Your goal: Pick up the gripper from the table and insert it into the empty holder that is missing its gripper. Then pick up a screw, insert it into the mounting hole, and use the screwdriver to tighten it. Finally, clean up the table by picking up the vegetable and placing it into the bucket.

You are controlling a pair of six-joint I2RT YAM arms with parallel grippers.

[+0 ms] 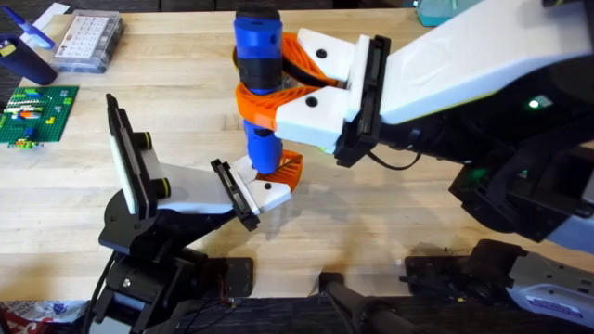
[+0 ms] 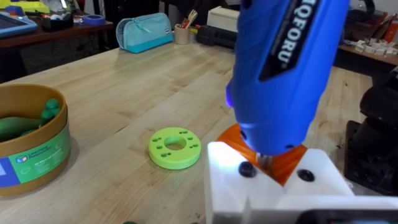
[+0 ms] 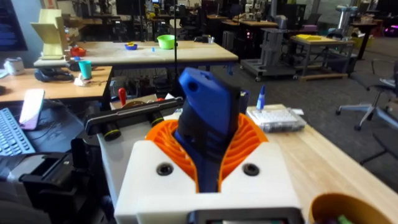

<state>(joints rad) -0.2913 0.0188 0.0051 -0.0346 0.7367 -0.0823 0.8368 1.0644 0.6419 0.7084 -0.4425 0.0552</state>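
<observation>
Jaws of the right gripper [image 1: 278, 79] clamp the screwdriver [image 1: 257, 56] upright, tip down.

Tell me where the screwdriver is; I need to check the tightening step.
In the overhead view, the screwdriver stands upright at table centre, clamped in the right end effector, its tip down on the gripper at the holder.

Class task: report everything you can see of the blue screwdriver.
The screwdriver is thick, bright-blue plastic with a black band, narrowing to a slimmer lower barrel. White lettering runs along its body. It stands upright, clamped in the right claw between orange ribbed fingers, tip down on the small orange gripper seated in the white holder.
</observation>
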